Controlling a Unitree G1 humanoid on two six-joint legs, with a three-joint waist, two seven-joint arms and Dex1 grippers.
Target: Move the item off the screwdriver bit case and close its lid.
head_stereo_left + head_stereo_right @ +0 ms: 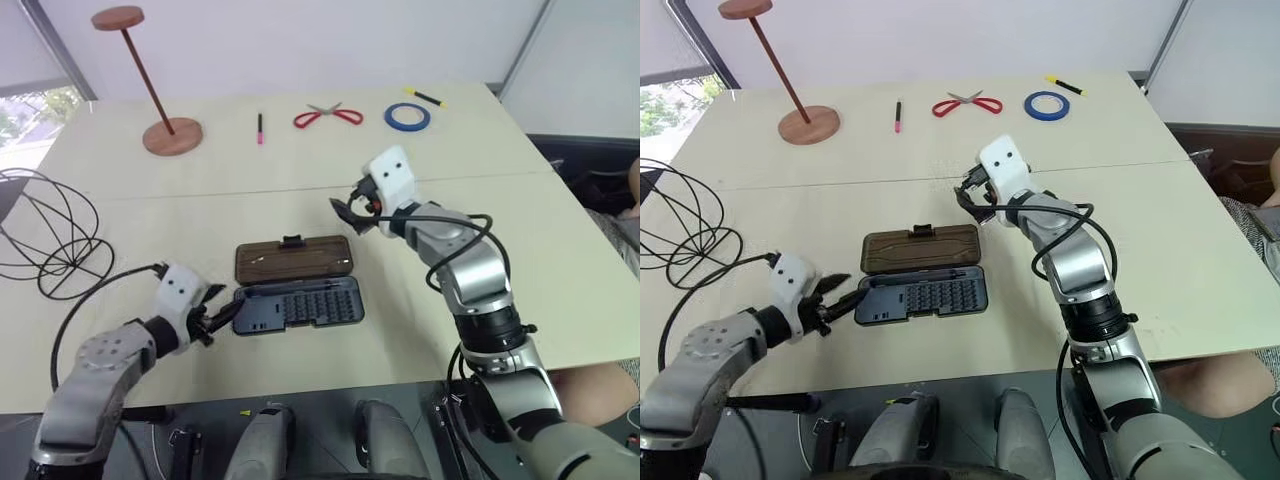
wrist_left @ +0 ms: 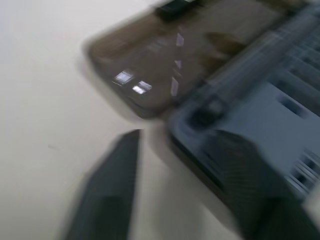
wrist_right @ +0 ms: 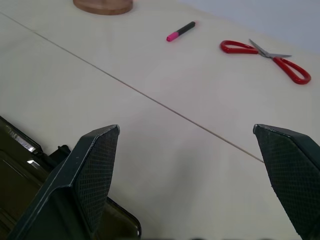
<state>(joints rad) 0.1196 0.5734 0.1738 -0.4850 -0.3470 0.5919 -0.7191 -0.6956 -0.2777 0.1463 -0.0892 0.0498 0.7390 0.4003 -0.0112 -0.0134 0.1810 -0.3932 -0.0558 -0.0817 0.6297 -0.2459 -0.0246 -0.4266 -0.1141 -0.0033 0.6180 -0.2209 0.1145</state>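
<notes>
The item, a black wire sphere (image 1: pixel 45 235), rests on the table at the far left, apart from the case. The screwdriver bit case (image 1: pixel 300 305) lies open near the front edge, rows of bits showing. Its smoky-brown lid (image 1: pixel 293 258) lies flat behind it, latch tab pointing away. My left gripper (image 1: pixel 222 310) is at the case's left end; in the left wrist view its fingers (image 2: pixel 105 200) stand apart, one beside the case corner (image 2: pixel 200 117) and one over it. My right gripper (image 1: pixel 350 213) hovers wide open above the table behind the lid's right end.
A red-brown disc-topped stand (image 1: pixel 172 135) is at the back left. A pink marker (image 1: pixel 260 128), red scissors (image 1: pixel 328 116), a blue tape roll (image 1: pixel 407 117) and a yellow-black pen (image 1: pixel 425 96) lie along the back. A person's arm (image 1: pixel 632 190) shows at the right edge.
</notes>
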